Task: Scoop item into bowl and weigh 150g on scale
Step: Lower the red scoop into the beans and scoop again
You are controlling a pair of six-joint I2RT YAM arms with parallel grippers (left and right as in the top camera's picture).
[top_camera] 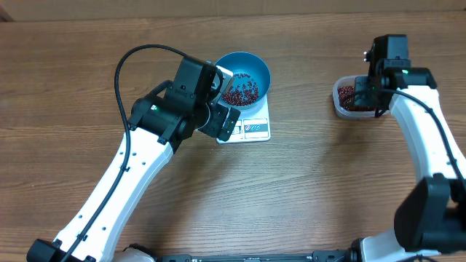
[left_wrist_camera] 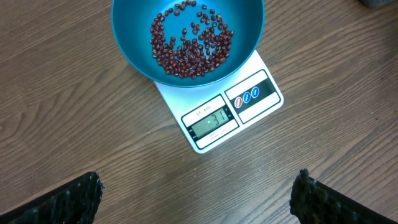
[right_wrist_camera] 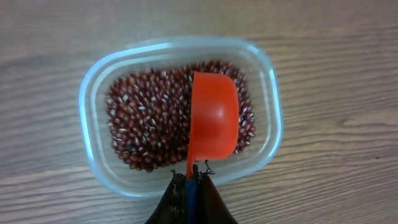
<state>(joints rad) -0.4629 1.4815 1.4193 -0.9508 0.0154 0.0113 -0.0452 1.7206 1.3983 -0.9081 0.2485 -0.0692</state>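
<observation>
Your bowl (left_wrist_camera: 134,25) sits squarely on the scale (left_wrist_camera: 252,99), so every scoop is weighed as it lands, and it leaves the display (left_wrist_camera: 210,121) uncovered at the front edge; the digits are lit but too small to trust from here. A thin layer of beans (left_wrist_camera: 189,43) covers only the bottom of the bowl, so you are likely well short of the target. Your left gripper (left_wrist_camera: 196,193) hangs above the table in front of the scale with its jaws spread as wide as they go, holding and touching nothing, which gives you a clear view of the readout. Your right gripper (right_wrist_camera: 191,180) is clamped tight on the handle of the orange scoop (right_wrist_camera: 214,115), which is over the clear tub (right_wrist_camera: 93,106), just above or resting on the main supply of beans. No beans show in the scoop, so expect to dig before carrying across.
</observation>
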